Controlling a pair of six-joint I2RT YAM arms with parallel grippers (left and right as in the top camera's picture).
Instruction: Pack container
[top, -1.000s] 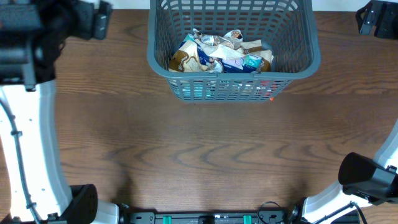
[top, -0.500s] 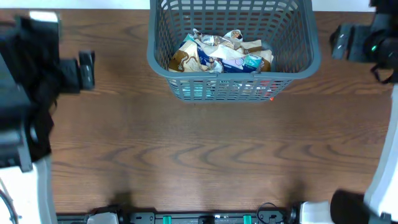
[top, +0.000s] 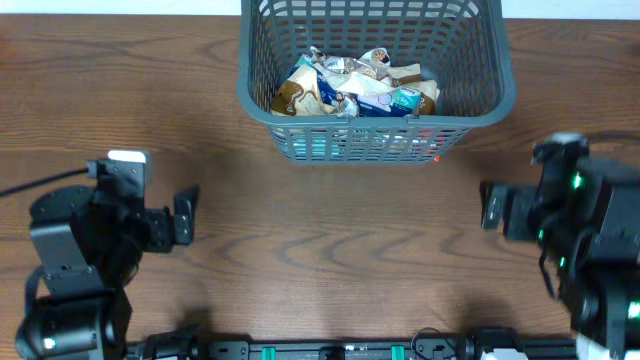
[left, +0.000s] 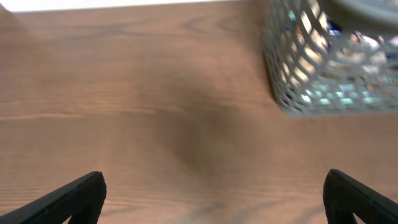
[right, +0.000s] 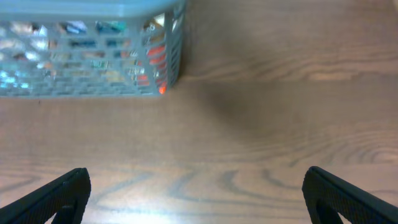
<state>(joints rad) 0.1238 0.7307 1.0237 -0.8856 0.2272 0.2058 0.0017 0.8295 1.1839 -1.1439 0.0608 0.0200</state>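
Observation:
The grey slotted container (top: 375, 112) stands at the far middle of the table, with several snack packets (top: 355, 85) piled inside it. It also shows in the left wrist view (left: 292, 81) at the upper right and in the right wrist view (right: 93, 84) at the upper left. My left gripper (top: 180, 220) is open and empty at the near left, well away from the container; its fingers (left: 211, 196) frame bare wood. My right gripper (top: 490, 208) is open and empty at the near right, its fingers (right: 199, 193) over bare wood.
The brown wood table (top: 330, 240) stretches between the two arms in front of the container. A white strip (top: 120, 8) runs along the far edge.
Both arms have swung down from the far corners toward the near edge of the table. The container and its packets have not moved.

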